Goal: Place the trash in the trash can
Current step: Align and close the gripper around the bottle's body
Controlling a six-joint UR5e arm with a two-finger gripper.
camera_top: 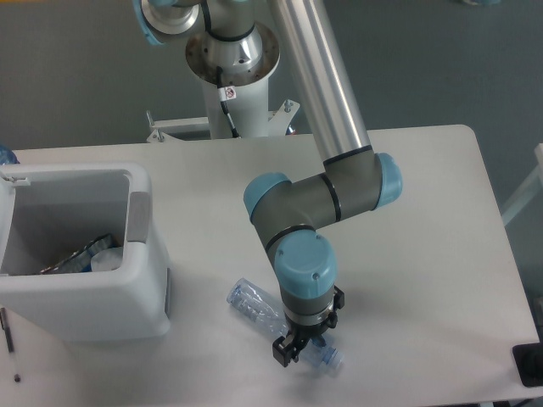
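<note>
Nearest the camera, the clear bottle (254,303) lies on its side on the white table (424,254), close to the front edge, running diagonally from upper left to lower right. The gripper (297,348) is down over the bottle's lower right portion, with its dark fingers on either side of the clear body; whether they are actually pressing on it cannot be told from this angle. One end of the bottle pokes out beyond the gripper toward the front edge, the other reaches toward the trash can (127,297).

Little table shows between the bottle and the front edge, while open tabletop stretches to the right and behind the arm. At the far right front corner, a dark object (528,365) is cut off by the frame. At the left front, a thin pen-like stick (10,343) lies beside the bin.

The trash can stands to the left of the bottle, near but apart from it, open at the top, with dark and pale scraps lying inside. Farther back, the arm's base (233,68) rises behind the table's rear edge.
</note>
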